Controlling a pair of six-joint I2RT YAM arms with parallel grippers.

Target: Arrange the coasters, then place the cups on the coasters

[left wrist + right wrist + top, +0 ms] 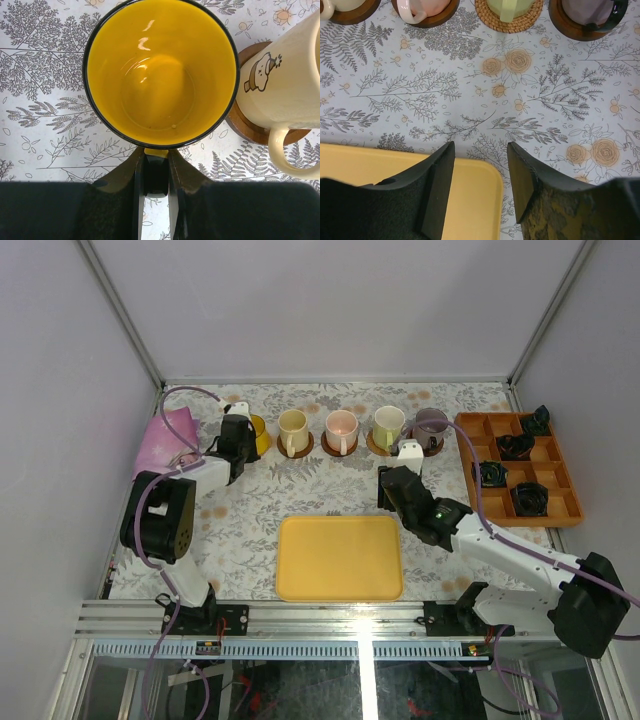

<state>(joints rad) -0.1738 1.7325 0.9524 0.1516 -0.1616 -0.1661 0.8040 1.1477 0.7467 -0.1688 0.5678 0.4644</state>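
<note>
Five cups stand in a row at the far side. The cream cup (293, 429), pink cup (341, 427), pale green cup (388, 424) and purple-grey cup (431, 424) each sit on a round coaster. In the left wrist view the cream cup (285, 85) rests on a dark brown coaster (250, 131). My left gripper (156, 156) is shut on the handle of the yellow cup (160, 70), which hides whatever lies beneath it. My right gripper (480, 150) hangs open and empty over the tray's far right corner. Ahead of it are a woven tan coaster (509, 20) and a dark coaster (570, 30).
A flat yellow tray (340, 557) lies in the near middle. An orange compartment box (500, 452) with small black objects sits at the right. A pink cloth (165, 440) lies at the far left beside my left arm. White walls enclose the table.
</note>
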